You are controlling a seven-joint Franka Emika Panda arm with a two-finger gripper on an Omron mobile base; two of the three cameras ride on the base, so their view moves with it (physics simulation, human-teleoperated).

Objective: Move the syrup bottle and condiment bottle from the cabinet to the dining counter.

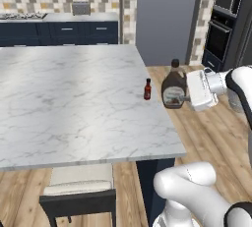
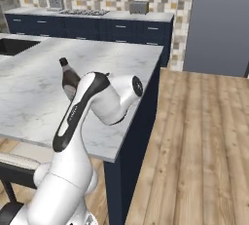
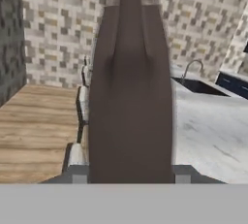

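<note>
So the gripper (image 1: 183, 97) is clamped onto the syrup bottle (image 1: 173, 86), grabbing it from the side around the lower body. From the hand view the bottle (image 3: 131, 92) sits right between the two finger tips, one showing on each side of its base, so it's a solid grasp. The bottle is upright, dark cap on top, pale label facing the left base camera.

It's held at the right-hand edge of the dining counter (image 1: 74, 108), partway along that side of the marble top. Can't tell whether the base is actually resting on the marble or just above it. In the right base view the bottle's neck and cap (image 2: 68, 75) poke out from behind the arm's elbow.

The condiment bottle (image 1: 147, 89) is already standing on the counter, upright, just beside the syrup bottle to its left, near the same edge but not touching it.

A pale-seated stool (image 1: 78, 189) is tucked under the near side of the counter.
</note>
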